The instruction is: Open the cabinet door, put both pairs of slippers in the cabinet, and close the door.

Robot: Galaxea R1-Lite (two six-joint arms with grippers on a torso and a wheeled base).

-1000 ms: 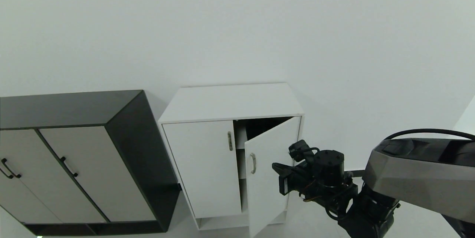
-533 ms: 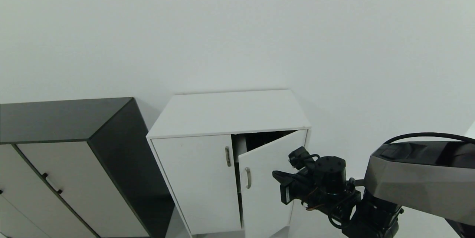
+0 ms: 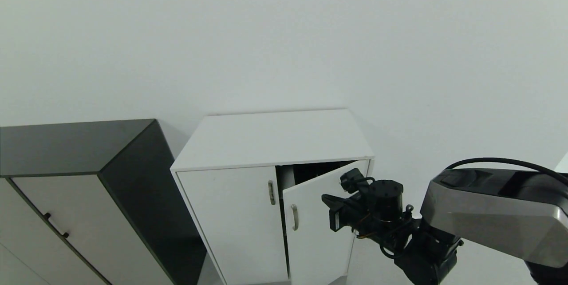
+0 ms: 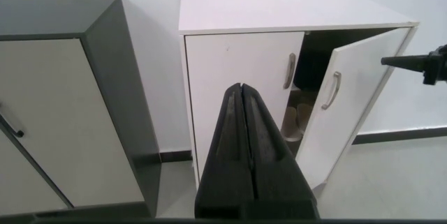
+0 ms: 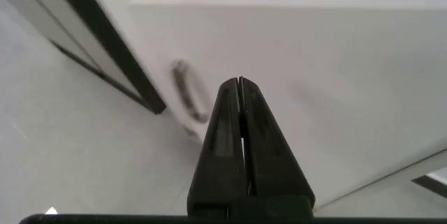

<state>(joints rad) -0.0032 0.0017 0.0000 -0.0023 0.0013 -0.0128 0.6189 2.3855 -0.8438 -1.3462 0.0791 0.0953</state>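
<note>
The white cabinet's (image 3: pixel 270 138) right door (image 3: pixel 317 227) stands ajar; pale shapes (image 4: pixel 299 116) inside may be the 2 slipper pairs. The right claw (image 5: pixel 241 86), pinched together, is near the door. The left claw (image 4: pixel 241 88) is also together. Closing remains.

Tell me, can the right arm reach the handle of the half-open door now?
Probably yes. The right pincer, shut, hangs just before the door, with the handle close beside it and nothing between them.

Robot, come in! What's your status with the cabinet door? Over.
Left gripper shut, held back. Right gripper shut, close to right door, beside its handle. Door ajar. Nothing seen blocking it.
</note>
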